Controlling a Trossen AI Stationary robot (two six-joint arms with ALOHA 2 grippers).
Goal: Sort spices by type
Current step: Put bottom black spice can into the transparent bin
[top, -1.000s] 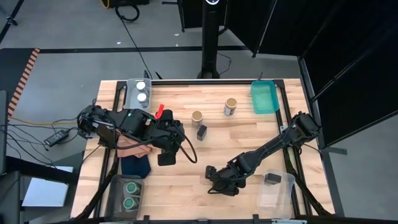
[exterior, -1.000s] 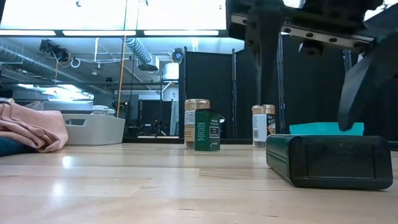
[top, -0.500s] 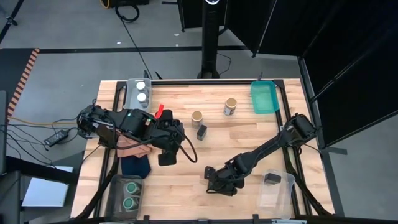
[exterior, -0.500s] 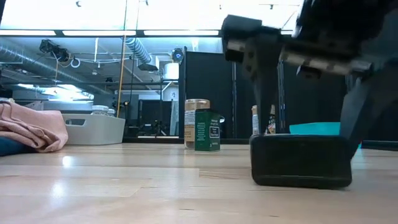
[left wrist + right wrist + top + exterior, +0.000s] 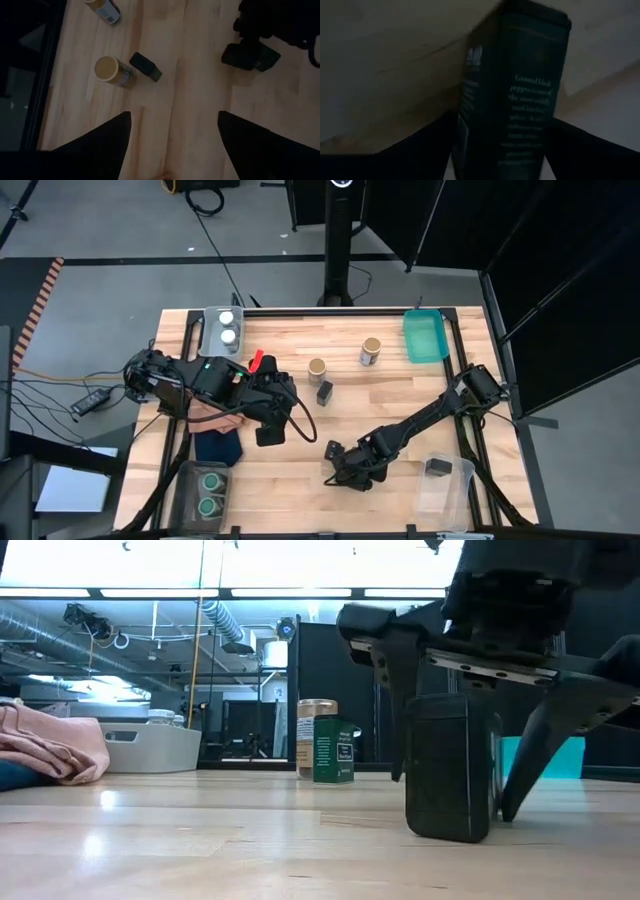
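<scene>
A black tin (image 5: pixel 452 768) stands on a narrow side on the table near the front, with my right gripper (image 5: pixel 455 798) shut on it from above. My left gripper (image 5: pixel 268 430) hangs open over bare wood to the right of the pink cloth (image 5: pixel 212 416) and touches nothing. Farther back stand two tan-lidded jars (image 5: pixel 317 370) (image 5: pixel 371 352), with a second black tin (image 5: pixel 325 392) upright beside the nearer jar. White-lidded jars (image 5: pixel 228 328) sit in a grey bin, green-lidded jars (image 5: pixel 208 492) in a bin at the front left. A third tin (image 5: pixel 438 467) lies in a clear container. My right gripper has the black tin between its two fingers, one on each broad face (image 5: pixel 470 125). The fingers (image 5: pixel 402 710) come from above, slanting down. The tin's lower edge (image 5: pixel 450 836) rests on the table and the tin stands upright.
A teal tray (image 5: pixel 425 337) sits at the far right, the clear container (image 5: pixel 448 492) at the front right. A navy cloth (image 5: pixel 215 448) lies by the pink one, and a red object (image 5: pixel 256 360) lies behind my left arm. Bare wood lies mid-table in front of the jars.
My right gripper has sunk toward the table, rolled a little, and drawn its fingers in onto the black tin. The tin lay with its long side toward the low camera. It has turned about and now stands taller, end-on, on a narrow side.
</scene>
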